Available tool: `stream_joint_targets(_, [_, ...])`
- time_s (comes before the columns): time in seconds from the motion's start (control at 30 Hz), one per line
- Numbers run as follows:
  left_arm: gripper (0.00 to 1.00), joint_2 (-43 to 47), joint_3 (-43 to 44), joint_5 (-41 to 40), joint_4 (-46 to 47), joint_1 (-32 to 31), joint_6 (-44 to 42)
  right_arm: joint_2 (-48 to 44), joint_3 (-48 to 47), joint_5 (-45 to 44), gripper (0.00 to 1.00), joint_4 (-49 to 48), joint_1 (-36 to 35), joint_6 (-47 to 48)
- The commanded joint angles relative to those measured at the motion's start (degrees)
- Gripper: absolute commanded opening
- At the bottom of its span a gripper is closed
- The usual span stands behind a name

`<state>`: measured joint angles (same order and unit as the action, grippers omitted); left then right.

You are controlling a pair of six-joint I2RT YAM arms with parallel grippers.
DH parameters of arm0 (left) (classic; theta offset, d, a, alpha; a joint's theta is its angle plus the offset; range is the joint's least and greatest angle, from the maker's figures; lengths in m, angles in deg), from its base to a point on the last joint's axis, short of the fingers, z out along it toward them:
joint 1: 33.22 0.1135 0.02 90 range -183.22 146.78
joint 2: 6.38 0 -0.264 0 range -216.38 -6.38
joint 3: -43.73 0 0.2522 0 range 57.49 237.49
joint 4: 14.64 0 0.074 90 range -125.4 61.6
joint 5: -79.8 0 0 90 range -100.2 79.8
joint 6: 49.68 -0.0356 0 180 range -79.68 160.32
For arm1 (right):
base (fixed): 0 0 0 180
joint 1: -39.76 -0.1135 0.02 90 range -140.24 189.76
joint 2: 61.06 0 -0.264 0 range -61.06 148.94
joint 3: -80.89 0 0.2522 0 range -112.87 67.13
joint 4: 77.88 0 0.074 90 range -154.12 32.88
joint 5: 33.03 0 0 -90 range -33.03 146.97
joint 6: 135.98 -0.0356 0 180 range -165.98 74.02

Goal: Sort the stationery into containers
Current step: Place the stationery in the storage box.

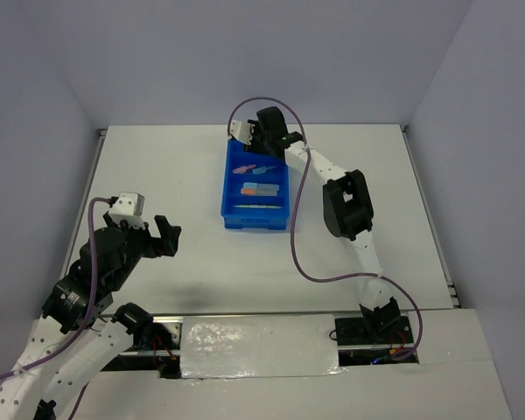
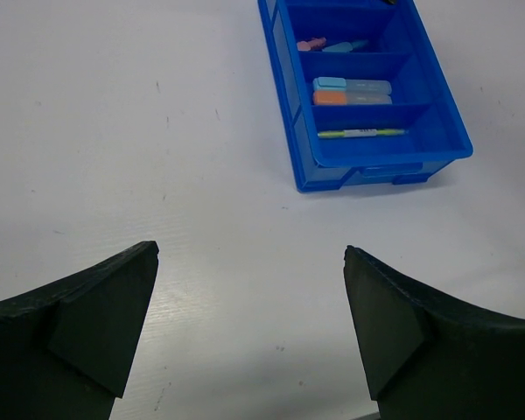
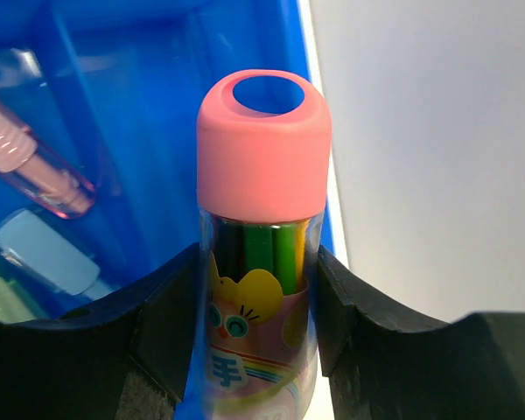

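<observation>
Tube (image 3: 261, 219) of coloured sticks, clear plastic with a fat pink cap (image 3: 262, 149) and a cartoon sticker, is the thing to watch right now. The right gripper (image 3: 258, 271) is clamped on it, one finger on each side of the body just under the cap. The tube's long axis runs straight out along the fingers, cap end pointing away from the wrist.

Right underneath and ahead of that gripper is the blue tray (image 3: 289, 44). From the wrist view the tube lines up with the tray's side wall, with bare table (image 3: 437, 131) off to the gripper's right and the compartments to its left. Down there you can see a pink marker (image 3: 35, 166) and a pale blue piece (image 3: 48, 254) lying in the tray. The top view puts the gripper over the far end of the tray (image 1: 229, 188), but I honestly can't tell which compartment the tube sits over, or whether it's fully inside the wall line.

My guess: the drop depends on nudging a touch to the gripper's left so the tube clears the wall before letting go, otherwise it could land on the rim and roll off.

The left gripper (image 2: 249, 252) is spread wide, holding nothing, hanging over bare table well away from the tray, which lies ahead and to its right. An orange marker (image 2: 350, 99) and a yellow pen (image 2: 360, 133) show in the nearer compartments. Right arm is obviously the one in position.
</observation>
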<state>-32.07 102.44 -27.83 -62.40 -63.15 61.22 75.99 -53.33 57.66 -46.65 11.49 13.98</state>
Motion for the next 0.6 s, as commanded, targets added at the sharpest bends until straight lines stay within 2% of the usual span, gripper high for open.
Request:
stream_joint_targets(0.0, [0.99, 0.2, -0.1, 1.5, 3.3, 0.0, -1.5, -1.9, -2.1, -0.6, 0.19, -6.8, -0.1, 1.2])
stream_joint_targets(0.1, [0.99, 0.3, -0.2, 1.6, 3.2, 0.0, -1.6, -1.6, -2.0, -0.4, 0.23, -8.1, 0.4, 0.8])
stream_joint_targets(0.23, [0.99, 0.2, -0.1, 2.2, 3.4, 0.0, -1.7, -1.7, -2.0, 0.0, 0.36, -7.9, 0.5, 0.3])
stream_joint_targets(0.27, [0.99, 0.1, -0.1, 2.2, 3.4, 0.0, -1.7, -1.9, -1.8, 0.1, 0.43, -8.2, 0.4, 0.2])
stream_joint_targets(0.33, [0.99, 0.3, -0.2, 2.4, 3.4, 0.0, -1.7, -2.1, -1.4, 0.6, 0.46, -8.1, 0.4, 0.1])
stream_joint_targets(0.43, [0.99, 0.6, -0.3, 2.3, 3.4, 0.0, -1.7, -1.9, -1.2, 0.5, 0.57, -8.6, 0.6, -0.3])
stream_joint_targets(0.57, [0.99, 0.9, -0.3, 1.6, 3.3, 0.0, -1.7, -1.7, -1.4, 0.9, 0.63, -8.2, 0.6, -1.1])
